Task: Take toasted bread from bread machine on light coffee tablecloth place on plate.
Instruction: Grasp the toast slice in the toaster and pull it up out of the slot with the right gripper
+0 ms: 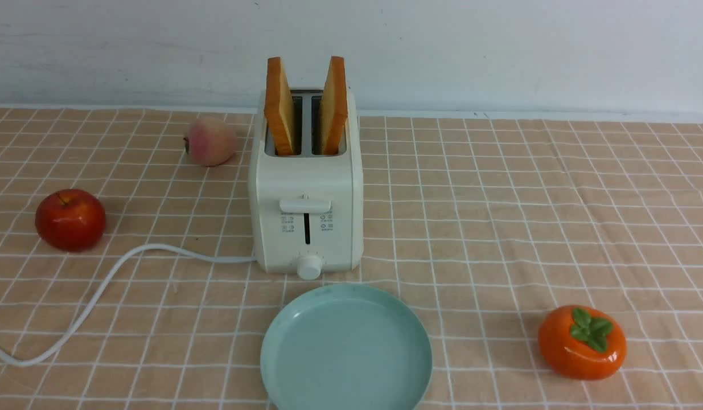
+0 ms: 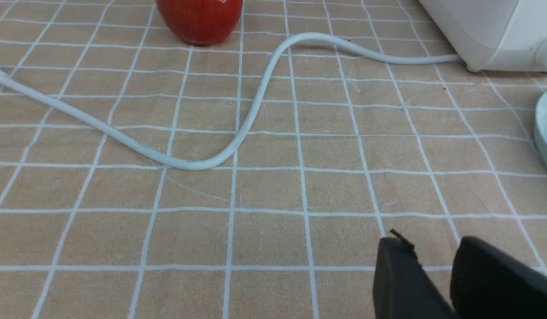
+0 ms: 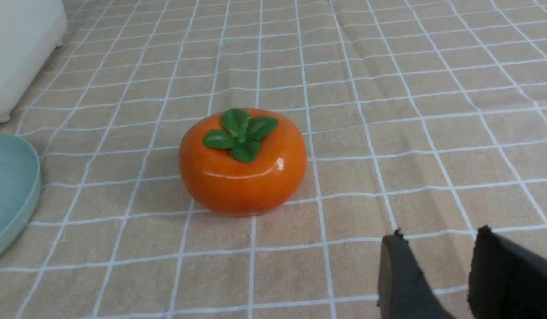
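Standing in the toaster — two bread slices, plate on its near side, left claw and right claw parted, empty.

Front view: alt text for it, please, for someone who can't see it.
Two toast slices stand in the slots of a white toaster behind a pale green plate, on a tan gridded tablecloth. An apple and peach lie left, a persimmon right.
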{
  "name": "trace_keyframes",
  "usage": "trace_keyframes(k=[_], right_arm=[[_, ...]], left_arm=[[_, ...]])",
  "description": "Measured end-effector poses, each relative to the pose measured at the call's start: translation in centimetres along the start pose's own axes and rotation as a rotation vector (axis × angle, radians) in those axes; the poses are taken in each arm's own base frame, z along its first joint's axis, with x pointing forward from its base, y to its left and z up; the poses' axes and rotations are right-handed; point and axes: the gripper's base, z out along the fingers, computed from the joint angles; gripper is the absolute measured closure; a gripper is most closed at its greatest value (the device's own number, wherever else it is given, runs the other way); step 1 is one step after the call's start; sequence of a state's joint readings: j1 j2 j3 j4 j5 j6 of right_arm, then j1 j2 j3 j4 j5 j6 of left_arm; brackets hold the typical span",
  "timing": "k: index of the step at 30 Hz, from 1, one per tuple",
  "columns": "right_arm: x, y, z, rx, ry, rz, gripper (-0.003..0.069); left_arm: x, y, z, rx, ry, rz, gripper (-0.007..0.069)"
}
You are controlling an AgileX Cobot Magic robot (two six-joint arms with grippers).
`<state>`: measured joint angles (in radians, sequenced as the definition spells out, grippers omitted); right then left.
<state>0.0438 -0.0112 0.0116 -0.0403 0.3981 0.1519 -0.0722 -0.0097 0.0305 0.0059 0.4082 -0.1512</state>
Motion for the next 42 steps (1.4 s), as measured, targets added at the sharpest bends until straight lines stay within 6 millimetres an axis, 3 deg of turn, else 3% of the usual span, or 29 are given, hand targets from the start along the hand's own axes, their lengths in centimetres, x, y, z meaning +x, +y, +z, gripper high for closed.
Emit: trace_keyframes(k=[29,37,42], right_arm=[[-0.3,0.1,0.1,-0.011,-0.053,0.006,0.0420],[-2.9,0.5,-0.4,-0.056,-0.355,0.007,0.0420],[-3.8,0.6,-0.9,-0.074,-0.471,0.007,0.0420]], left_arm=[[-0.3,0.0,0.0,-0.002,-0.035,0.017,0.0417],[-2.8,-0.5,-0.4,0.058,-0.311,-0.046,0.0407],[-3.0,-0.5,-0.5,0.066,-0.336,-0.064,0.0399]])
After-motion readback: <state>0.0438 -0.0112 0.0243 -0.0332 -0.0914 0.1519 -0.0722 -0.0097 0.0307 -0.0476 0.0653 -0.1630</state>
